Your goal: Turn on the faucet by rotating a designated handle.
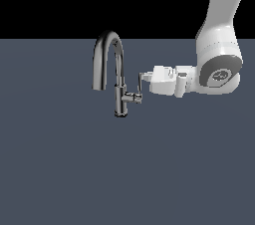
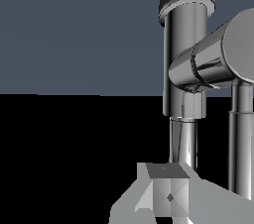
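Nearest the wrist camera sat a pale grey, faceted finger pad [image 2: 168, 196] of the white gripper [image 1: 144, 76], close against the shiny dark-chrome gooseneck faucet [image 1: 118, 77], whose polished cylinders filled only the right of that view. In the exterior view the gripper reached in sideways from the exterior view's right, its tips level with the top of the thin, round chrome lever handle [image 1: 139, 83], which stood upright from the end of a short horizontal stub on the faucet body. The tips looked to be touching or just beside the lever; whether the jaws stood apart or were pressed on it could not be told from either picture. The handle would probably behave as a rigid metal part turning on one pivot, stiff rather than heavy, and its mirror-smooth finish seemed likely to be slippery, so the upper end of the lever, farthest from the stub, appeared the best place to push or pinch for leverage. The thick arched spout beyond it was fixed and not the part to turn. The faucet stood upright near the middle of a flat, matte slate-blue tabletop [image 1: 60, 169], with the bulky white arm [image 1: 219, 55] rising behind into black background.
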